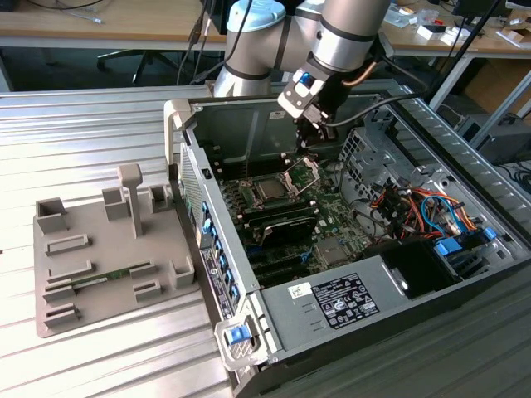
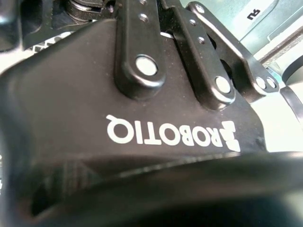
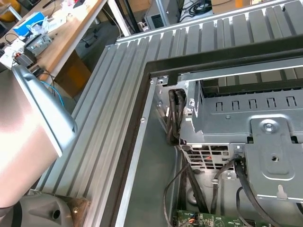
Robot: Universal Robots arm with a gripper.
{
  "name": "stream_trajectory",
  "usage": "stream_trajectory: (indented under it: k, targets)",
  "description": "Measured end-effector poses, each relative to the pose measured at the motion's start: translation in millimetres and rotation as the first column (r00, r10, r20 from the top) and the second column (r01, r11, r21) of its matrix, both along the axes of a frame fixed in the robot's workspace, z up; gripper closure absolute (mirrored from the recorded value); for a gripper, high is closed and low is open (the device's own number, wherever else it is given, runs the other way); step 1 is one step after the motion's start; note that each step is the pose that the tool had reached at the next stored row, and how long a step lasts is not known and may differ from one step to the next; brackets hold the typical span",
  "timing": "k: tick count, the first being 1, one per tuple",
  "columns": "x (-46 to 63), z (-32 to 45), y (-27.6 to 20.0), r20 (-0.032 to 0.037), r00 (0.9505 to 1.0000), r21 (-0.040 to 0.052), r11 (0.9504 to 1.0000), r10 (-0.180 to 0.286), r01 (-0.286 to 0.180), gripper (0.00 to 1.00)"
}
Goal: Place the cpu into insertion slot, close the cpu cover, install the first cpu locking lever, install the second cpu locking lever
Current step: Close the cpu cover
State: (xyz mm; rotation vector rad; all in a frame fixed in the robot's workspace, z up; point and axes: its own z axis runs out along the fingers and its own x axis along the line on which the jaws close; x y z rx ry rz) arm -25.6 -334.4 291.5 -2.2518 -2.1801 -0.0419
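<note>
Tool: your tool (image 1: pixel 310 137) hangs nose down inside the open computer case (image 1: pixel 187 166), at the end of the arm (image 1: pixel 332 33).
Opening: you cannot tell how wide it stands, nor whether it holds anything.
Contact: it sits just above the cpu cover (image 1: pixel 303 172); you cannot tell whether the two touch.
cpu: its silvery top (image 1: pixel 270 191) lies flat in the insertion slot (image 1: pixel 255 197), below the tool and a little toward the exterior view's left.
cpu cover: the thin metal frame is raised and tilted up from the slot's edge nearest the tool, so the slot is uncovered.
Grey box: the white-labelled unit (image 1: pixel 348 298) lies in the case's near corner, well apart from the tool.
Tray: a grey fixture tray (image 1: pixel 108 249) rests on the ribbed counter (image 1: pixel 83 133), outside the case and far from the tool toward the exterior view's left.
Second wrist view: you look straight at the tool's black housing (image 2: pixel 142 151) and its link bars.
First wrist view: a grey drive cage (image 3: pixel 246 118) and dark cables (image 3: pixel 173 118) sit inside the case wall, with the counter beyond.
</note>
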Motion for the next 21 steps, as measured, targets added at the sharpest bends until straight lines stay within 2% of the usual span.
stream_trajectory:
  k: [21]
  targets:
    - [8.8, 0.0, 0.0, 0.0000, 1.0000, 0.0000, 1.0000, 0.000, 0.000, 0.89]
